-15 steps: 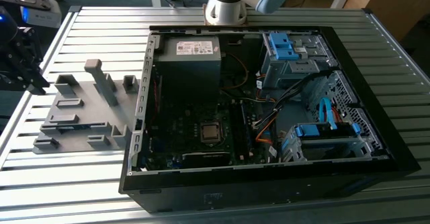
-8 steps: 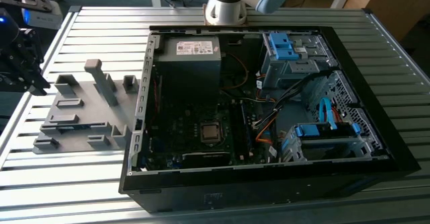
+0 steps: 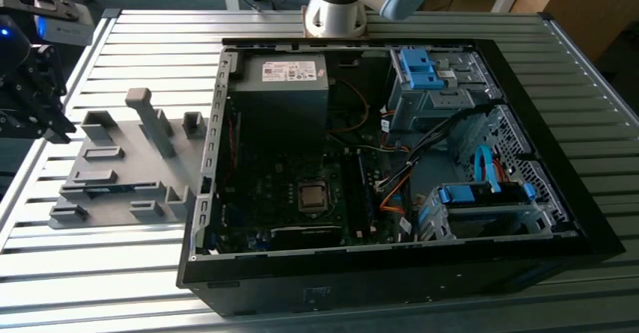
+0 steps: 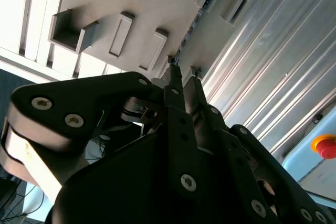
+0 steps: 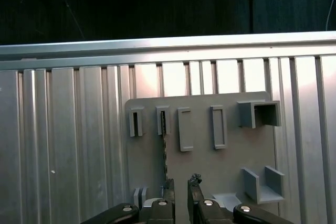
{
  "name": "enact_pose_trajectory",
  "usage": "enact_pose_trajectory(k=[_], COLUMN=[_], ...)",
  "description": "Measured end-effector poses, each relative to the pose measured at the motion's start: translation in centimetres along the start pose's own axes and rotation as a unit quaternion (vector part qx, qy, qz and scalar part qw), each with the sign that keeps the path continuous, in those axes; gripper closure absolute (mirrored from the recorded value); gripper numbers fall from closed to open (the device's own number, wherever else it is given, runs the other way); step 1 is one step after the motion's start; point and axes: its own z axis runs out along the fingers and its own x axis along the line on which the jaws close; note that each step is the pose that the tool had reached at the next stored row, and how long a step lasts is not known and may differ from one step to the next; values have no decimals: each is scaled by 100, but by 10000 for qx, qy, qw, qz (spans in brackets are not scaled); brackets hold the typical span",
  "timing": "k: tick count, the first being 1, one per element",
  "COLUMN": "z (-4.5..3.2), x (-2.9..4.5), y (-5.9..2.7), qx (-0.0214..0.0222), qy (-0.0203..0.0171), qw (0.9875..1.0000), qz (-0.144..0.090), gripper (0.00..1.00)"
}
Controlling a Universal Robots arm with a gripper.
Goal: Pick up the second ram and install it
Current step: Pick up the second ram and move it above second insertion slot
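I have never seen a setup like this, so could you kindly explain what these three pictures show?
It is one robot arm with a gripper. The exterior view is taken from off the arm: an open computer case lies on a slatted metal table, with a grey fixture plate at the exterior view's left. Both wrist views ride on the arm and look past the gripper at that plate. A memory stick, the second ram, stands on edge in the plate. The gripper is open over the plate and holds nothing.
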Motion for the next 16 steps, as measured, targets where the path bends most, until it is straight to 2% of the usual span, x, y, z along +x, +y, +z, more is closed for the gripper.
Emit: enact_pose_trajectory(k=[16], z=[41], x=[2], y=[0], qx=[1], qy=[0], qw=[10000], qz=[0], gripper=[75])
